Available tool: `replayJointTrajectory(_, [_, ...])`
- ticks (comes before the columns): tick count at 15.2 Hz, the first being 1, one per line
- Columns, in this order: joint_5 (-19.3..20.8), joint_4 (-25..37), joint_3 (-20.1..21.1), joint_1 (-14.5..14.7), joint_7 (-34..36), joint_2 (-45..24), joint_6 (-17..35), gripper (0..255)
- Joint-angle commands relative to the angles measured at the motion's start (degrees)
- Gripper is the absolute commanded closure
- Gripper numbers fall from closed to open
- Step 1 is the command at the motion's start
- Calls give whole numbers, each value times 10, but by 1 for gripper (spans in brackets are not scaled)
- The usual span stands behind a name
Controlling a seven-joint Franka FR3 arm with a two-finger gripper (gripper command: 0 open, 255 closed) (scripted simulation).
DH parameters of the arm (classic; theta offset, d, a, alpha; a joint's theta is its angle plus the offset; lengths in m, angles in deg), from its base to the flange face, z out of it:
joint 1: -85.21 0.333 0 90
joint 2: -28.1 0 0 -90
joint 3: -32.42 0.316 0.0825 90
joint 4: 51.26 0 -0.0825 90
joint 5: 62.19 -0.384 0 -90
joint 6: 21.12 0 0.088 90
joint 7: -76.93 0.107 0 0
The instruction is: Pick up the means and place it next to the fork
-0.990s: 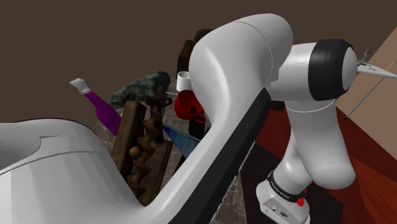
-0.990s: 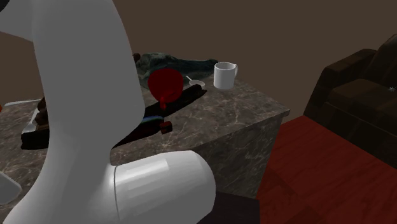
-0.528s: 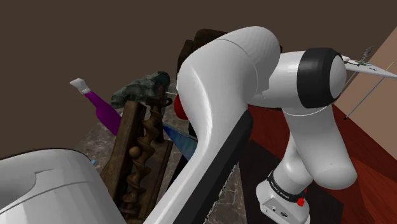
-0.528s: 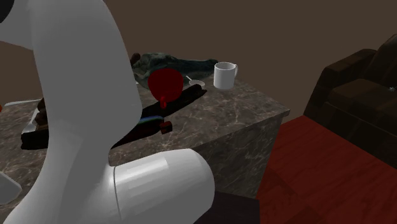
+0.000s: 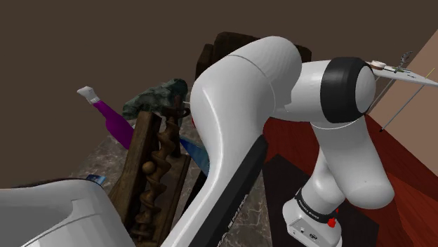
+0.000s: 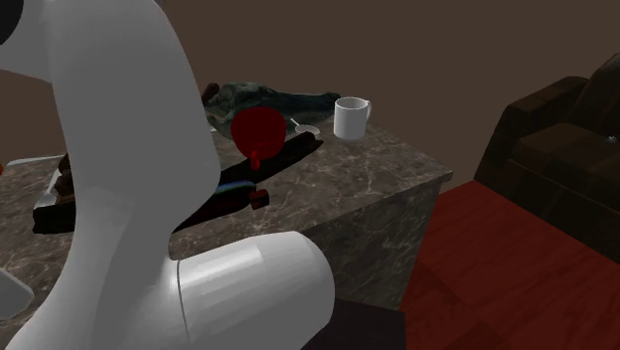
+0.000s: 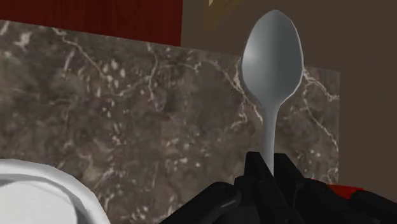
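**Spoon held over the counter**

My white arm (image 5: 231, 105) looms over the marble counter (image 6: 358, 184), where a white mug (image 6: 351, 117) sits near a corner. I see the gripper (image 7: 270, 178) closed tight on the grey spoon (image 7: 273, 60) by its handle, bowl pointing away, above the marble.

Bare dark veined marble counter (image 6: 370, 177) is lying open toward the second exterior view's right corner. A white mug (image 6: 351, 117), red round-bowled object (image 6: 257, 130) and dark green rumpled cloth (image 6: 273, 97) are crowding the far edge. I am holding the grey spoon (image 7: 272, 57) jutting ahead of my black claw (image 7: 270, 173) over open stone. A white curved rim (image 7: 44, 188) is crowding in beside it.
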Motion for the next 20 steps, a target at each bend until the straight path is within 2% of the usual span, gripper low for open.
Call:
replayJointTrajectory(1, [-6, -23, -20, 12, 0, -7, -98, 255])
replayJointTrajectory(3, [-19, -24, -35, 21, -6, 0, -94, 255])
replayJointTrajectory(9, [-20, -24, -35, 21, -6, 0, -93, 255])
replayJointTrajectory(10, [-19, -24, -35, 22, -6, 0, -93, 0])
replayJointTrajectory(15, [-20, -24, -35, 21, -6, 0, -93, 0])
replayJointTrajectory(20, [-50, -27, -7, -4, -21, 46, -132, 0])
